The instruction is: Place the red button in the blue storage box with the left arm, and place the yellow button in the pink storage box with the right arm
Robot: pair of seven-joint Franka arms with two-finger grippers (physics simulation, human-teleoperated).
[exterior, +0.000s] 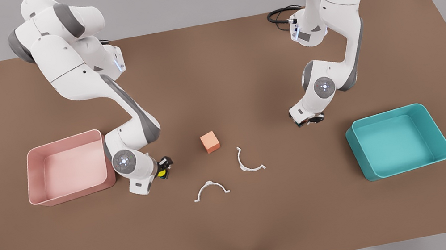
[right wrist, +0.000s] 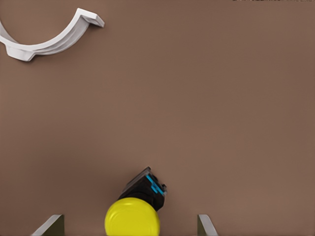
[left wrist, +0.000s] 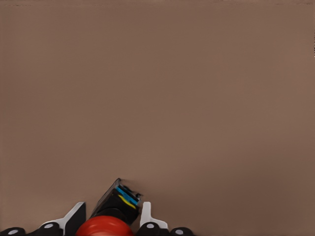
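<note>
Right pincer [right wrist: 130, 227] is sitting low on the counter [exterior: 240, 230] beside the pink storage box [exterior: 34, 174], fingers spread wide with the yellow button [right wrist: 132, 216] between them untouched; a skewed closing risks flicking it away. Farther back, left pincer [left wrist: 112, 227], near the blue storage box [exterior: 437, 130], is bracketing the red button [left wrist: 104, 227] closely, fingers seemingly touching; such a small cap could be slipping out on lifting.

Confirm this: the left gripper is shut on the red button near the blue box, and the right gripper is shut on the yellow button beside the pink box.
One part is wrong. In the right wrist view the right gripper stands open, its fingers well clear of the yellow button. The left gripper is shut on the red button, as the left wrist view shows.
</note>
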